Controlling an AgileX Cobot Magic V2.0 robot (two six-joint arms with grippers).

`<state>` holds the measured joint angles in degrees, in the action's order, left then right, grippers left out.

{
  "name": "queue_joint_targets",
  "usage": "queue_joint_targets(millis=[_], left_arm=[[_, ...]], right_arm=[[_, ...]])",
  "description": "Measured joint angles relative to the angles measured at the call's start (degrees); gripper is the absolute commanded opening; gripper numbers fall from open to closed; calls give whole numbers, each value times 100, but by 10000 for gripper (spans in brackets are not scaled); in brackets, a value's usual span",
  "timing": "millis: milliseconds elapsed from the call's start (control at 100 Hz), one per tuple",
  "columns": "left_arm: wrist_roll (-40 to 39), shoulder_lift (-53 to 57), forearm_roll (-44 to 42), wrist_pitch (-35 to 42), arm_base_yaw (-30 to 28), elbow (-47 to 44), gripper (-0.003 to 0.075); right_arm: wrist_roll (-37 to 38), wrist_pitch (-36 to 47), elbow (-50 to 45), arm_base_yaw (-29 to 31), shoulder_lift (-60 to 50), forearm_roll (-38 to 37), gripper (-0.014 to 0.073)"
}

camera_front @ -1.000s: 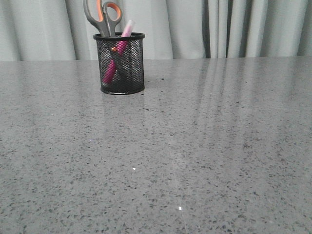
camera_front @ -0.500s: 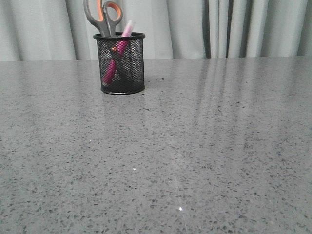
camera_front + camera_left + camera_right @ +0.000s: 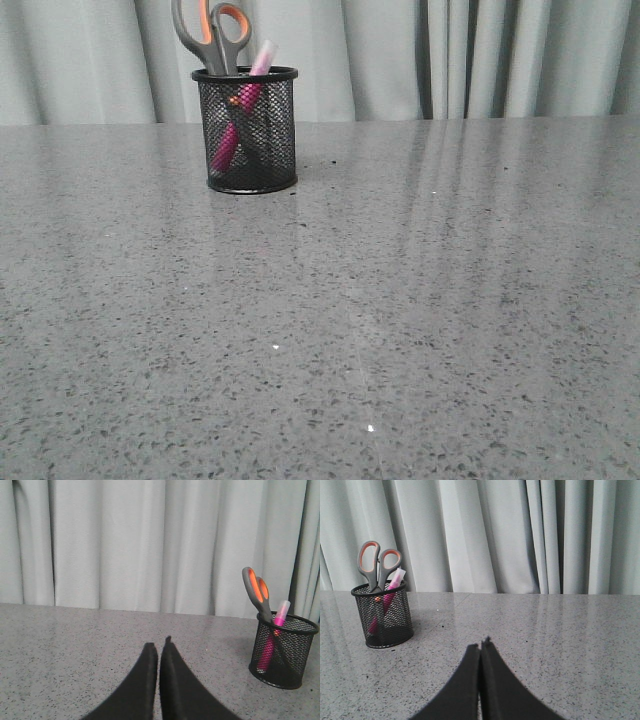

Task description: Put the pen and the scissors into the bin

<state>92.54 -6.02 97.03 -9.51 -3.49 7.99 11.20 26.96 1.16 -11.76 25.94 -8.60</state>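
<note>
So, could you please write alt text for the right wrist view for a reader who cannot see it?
A black mesh bin stands upright on a grey speckled table, holding scissors handles-up and a pink pen leaning inside. The right gripper, shut and empty, points over the table, apart from the bin, with pale curtains behind.

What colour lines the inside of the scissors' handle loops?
Orange, inside grey handles. The scissors show it best in the right wrist view, standing in the bin.
</note>
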Motion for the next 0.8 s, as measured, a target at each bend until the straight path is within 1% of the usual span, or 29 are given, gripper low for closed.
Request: queue_joint_targets(millis=[360, 410, 440, 460, 470, 480, 510, 520, 530, 540, 550, 560, 570, 580, 590, 600, 610, 620, 630, 660, 690, 710, 720, 730, 800], left_arm=[[0, 0, -19, 71, 0, 0, -19], [-89, 0, -331, 71, 0, 0, -19], [-284, 0, -732, 71, 0, 0, -19], [-514, 0, -932, 59, 0, 0, -19], [-614, 0, -1169, 59, 0, 0, -19], [-842, 0, -1293, 59, 0, 0, -19], [-1403, 0, -2029, 48, 0, 0, -19], [-1728, 0, -2197, 47, 0, 0, -19], [-1895, 0, -2362, 31, 0, 0, -19], [-2076, 0, -2717, 17, 0, 0, -19], [-2448, 0, -2896, 15, 0, 0, -19], [-2641, 0, -3265, 2, 0, 0, -19], [-2831, 0, -3265, -8, 0, 0, -19], [-3232, 0, -3841, -25, 0, 0, -19], [-3635, 0, -4036, -41, 0, 0, -19], [-3830, 0, -4225, -53, 0, 0, -19], [-4032, 0, -4614, -80, 0, 0, -19], [-4428, 0, -4804, -82, 0, 0, -19], [-4624, 0, -5174, -93, 0, -11, -19], [-5533, 0, -5879, -152, 0, -9, -19], [-6023, 0, -6513, -176, 12, -21, -19], [-6602, 0, -6941, -206, 27, -24, -19], [-6602, 0, -7079, -205, 38, -24, -19], [-6984, 0, -7334, -205, 51, -37, -19], [-7943, 0, -8371, -194, 144, -112, -19]], right_arm=[[0, 0, 0, 0, 0, 0, -69], [0, 0, 0, 0, 0, 0, -69], [0, 0, 0, 0, 0, 0, -69], [0, 0, 0, 0, 0, 0, -69], [0, 0, 0, 0, 0, 0, -69], [0, 0, 0, 0, 0, 0, -69], [0, 0, 0, 0, 0, 0, -69], [0, 0, 0, 0, 0, 0, -69], [0, 0, 0, 0, 0, 0, -69], [0, 0, 0, 0, 0, 0, -69], [0, 0, 0, 0, 0, 0, -69], [0, 0, 0, 0, 0, 0, -69], [0, 0, 0, 0, 0, 0, -69], [0, 0, 0, 0, 0, 0, -69], [0, 0, 0, 0, 0, 0, -69], [0, 0, 0, 0, 0, 0, -69], [0, 0, 0, 0, 0, 0, -69], [0, 0, 0, 0, 0, 0, -69], [0, 0, 0, 0, 0, 0, -69], [0, 0, 0, 0, 0, 0, -69], [0, 0, 0, 0, 0, 0, -69], [0, 0, 0, 0, 0, 0, -69], [0, 0, 0, 0, 0, 0, -69], [0, 0, 0, 0, 0, 0, -69], [0, 0, 0, 0, 0, 0, -69]])
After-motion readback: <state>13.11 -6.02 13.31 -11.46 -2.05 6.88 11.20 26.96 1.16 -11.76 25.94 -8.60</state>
